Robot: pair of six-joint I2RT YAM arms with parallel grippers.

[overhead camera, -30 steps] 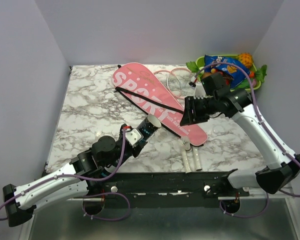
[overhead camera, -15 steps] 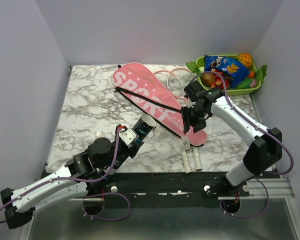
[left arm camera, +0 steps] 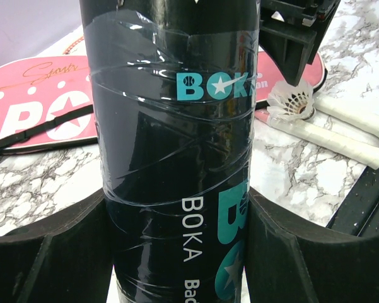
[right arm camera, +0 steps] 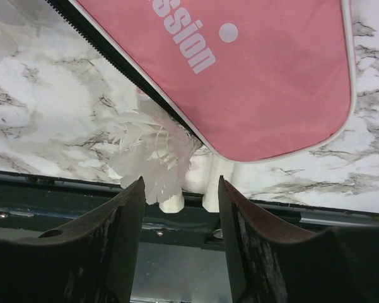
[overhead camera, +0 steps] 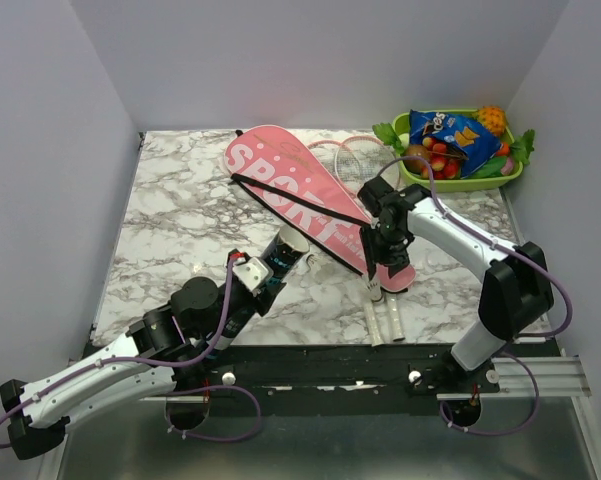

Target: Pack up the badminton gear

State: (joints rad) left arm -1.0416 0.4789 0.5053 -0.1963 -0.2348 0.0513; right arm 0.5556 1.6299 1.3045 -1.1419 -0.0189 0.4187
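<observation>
Left gripper (left arm camera: 176,255) tight around dark tube (left arm camera: 176,158), BOKA lettering (left arm camera: 214,85) clearest wrist-side; right gripper (right arm camera: 180,189) wide above shuttlecock (right arm camera: 150,158).

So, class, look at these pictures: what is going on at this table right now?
The left gripper is shut on the dark tube, beside the pink bag. The right gripper hangs open over a white shuttlecock lying at the bag's near end, next to two white racket handles. The shuttlecock is not yet picked up.

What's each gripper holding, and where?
Left gripper: the dark tube, clamped across its lower body. Right gripper: nothing, open above a shuttlecock.
</observation>
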